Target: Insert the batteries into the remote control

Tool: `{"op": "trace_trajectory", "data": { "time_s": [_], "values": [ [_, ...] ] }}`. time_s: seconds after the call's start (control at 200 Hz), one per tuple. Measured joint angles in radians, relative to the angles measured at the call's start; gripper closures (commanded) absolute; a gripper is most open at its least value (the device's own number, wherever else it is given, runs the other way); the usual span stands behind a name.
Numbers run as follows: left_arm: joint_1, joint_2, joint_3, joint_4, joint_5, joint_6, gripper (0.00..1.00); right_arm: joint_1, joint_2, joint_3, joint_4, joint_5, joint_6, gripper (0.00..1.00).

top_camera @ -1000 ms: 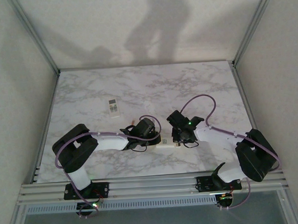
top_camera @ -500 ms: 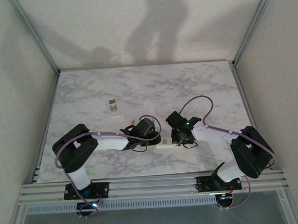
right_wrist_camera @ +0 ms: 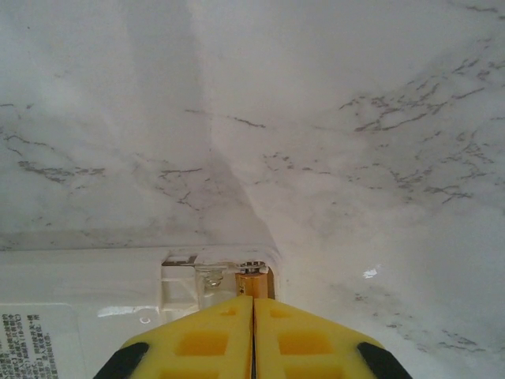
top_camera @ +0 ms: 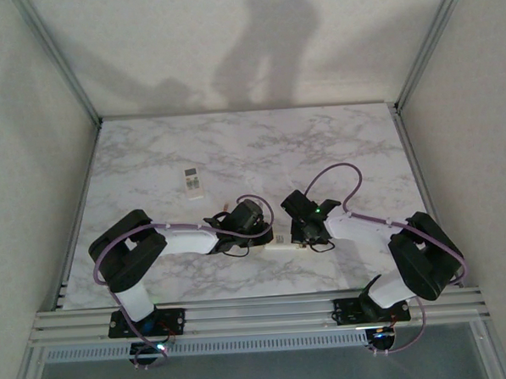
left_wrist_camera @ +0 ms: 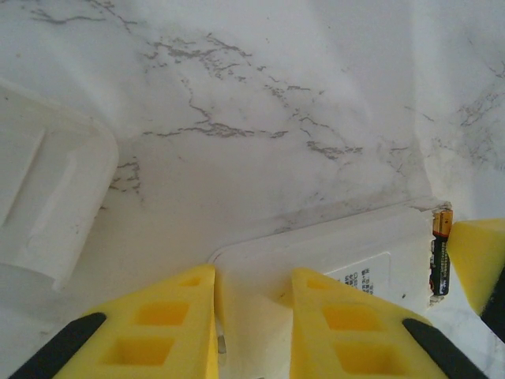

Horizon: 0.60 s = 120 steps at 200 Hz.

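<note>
The white remote control (top_camera: 281, 246) lies back-up on the marble table between my two grippers. My left gripper (left_wrist_camera: 252, 278) is part open around its near end, one yellow finger on each side of the edge. At the other end the battery recess holds one dark battery with an orange end (right_wrist_camera: 254, 283), also visible from the left wrist (left_wrist_camera: 440, 254). The slot beside it shows a bare spring (right_wrist_camera: 207, 276). My right gripper (right_wrist_camera: 253, 300) is shut, fingers pressed together, with its tips right over that battery.
A small white rectangular piece with dark markings (top_camera: 192, 182) lies farther back on the left. A white moulded plastic piece (left_wrist_camera: 43, 197) rests close to the remote. The marble table (top_camera: 251, 147) has aluminium rails along its sides.
The right gripper's fingers have closed fully together, and the right arm has shifted slightly down over the recess. The left gripper and the remote have not moved.
</note>
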<state>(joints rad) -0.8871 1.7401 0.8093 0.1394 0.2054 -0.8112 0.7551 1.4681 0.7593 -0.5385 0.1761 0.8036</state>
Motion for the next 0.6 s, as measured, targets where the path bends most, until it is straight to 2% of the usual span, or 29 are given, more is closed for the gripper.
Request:
{"op": "trace_trajectory", "data": {
  "time_s": [0.125,0.22,0.37,0.601],
  "values": [
    [0.0,0.0,0.0,0.0,0.0,0.004,0.7,0.0,-0.004,0.022,-0.038,0.008,-0.007,0.8],
    [-0.002,0.0,0.001,-0.002,-0.005,0.009,0.64,0.0,-0.02,0.05,-0.093,0.014,-0.019,0.79],
    [-0.013,-0.011,0.003,-0.014,-0.019,0.026,0.46,0.0,-0.082,0.108,-0.148,0.015,-0.027,0.78],
    [0.005,-0.158,0.025,-0.19,-0.121,0.065,0.48,0.0,-0.19,0.153,-0.185,0.055,-0.033,0.73]
  ]
}}
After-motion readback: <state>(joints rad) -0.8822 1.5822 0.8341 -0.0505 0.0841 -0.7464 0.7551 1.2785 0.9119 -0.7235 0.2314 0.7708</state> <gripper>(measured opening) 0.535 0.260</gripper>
